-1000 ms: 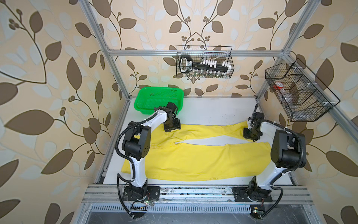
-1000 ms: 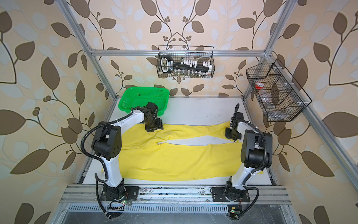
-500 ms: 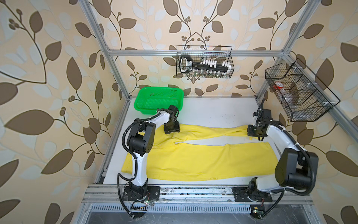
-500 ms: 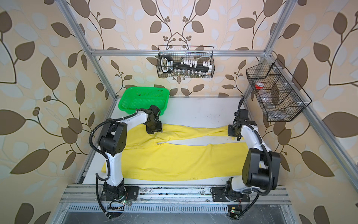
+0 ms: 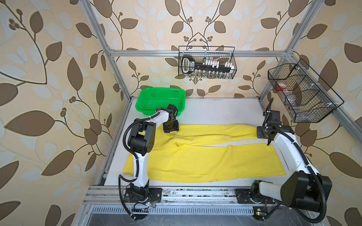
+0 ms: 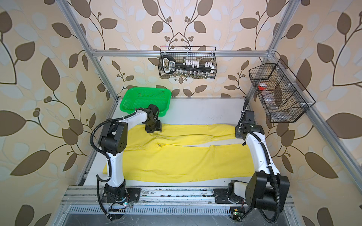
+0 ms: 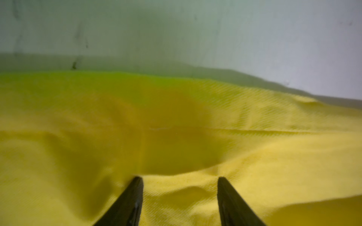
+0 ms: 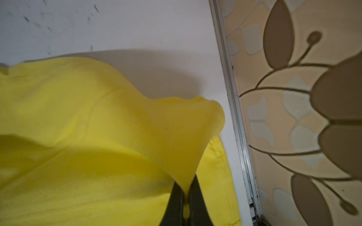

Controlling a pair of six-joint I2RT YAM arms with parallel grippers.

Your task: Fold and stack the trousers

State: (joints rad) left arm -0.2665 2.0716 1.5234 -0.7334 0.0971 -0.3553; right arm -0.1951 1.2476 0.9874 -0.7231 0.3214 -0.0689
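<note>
The yellow trousers (image 5: 205, 160) lie spread across the white table (image 5: 215, 111), waist at the left and legs running right. The left gripper (image 7: 179, 182) presses on their far left edge, near the green basket (image 5: 160, 97), its jaws apart with cloth bulging between the tips. The right gripper (image 8: 185, 187) is clamped on the far leg's raised hem at the right.

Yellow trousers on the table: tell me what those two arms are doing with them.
The trousers lie spread flat across the table, not yet folded. The right gripper is shut on the cuff end of the far leg, pinching the fabric up. The left gripper is open, its tips set on the cloth's far edge toward the waist end, close to the green basket.
</note>
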